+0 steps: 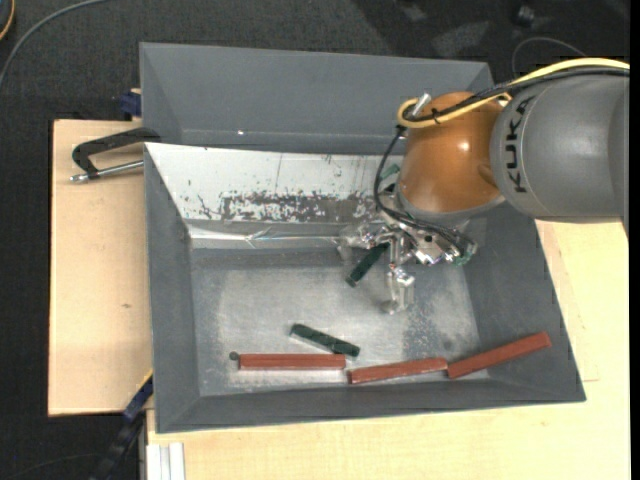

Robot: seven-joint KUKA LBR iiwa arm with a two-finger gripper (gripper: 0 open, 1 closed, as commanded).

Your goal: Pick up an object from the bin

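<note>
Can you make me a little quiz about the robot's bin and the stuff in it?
1. How many long red-brown sticks lie along the near wall of the bin?
2. True or false: the tool is touching those sticks.
3. What lies on the floor just above the sticks? A) a dark green bar B) a yellow ball C) a blue cup

Key: 1) three. 2) false, it is apart from them. 3) A.

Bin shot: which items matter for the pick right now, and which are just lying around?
In play: gripper, mid-bin; tilted dark green bar right against it, grip not discernible.
Lying about: flat dark green bar on the floor; three red-brown bars in a row along the front wall of the grey bin.
</note>
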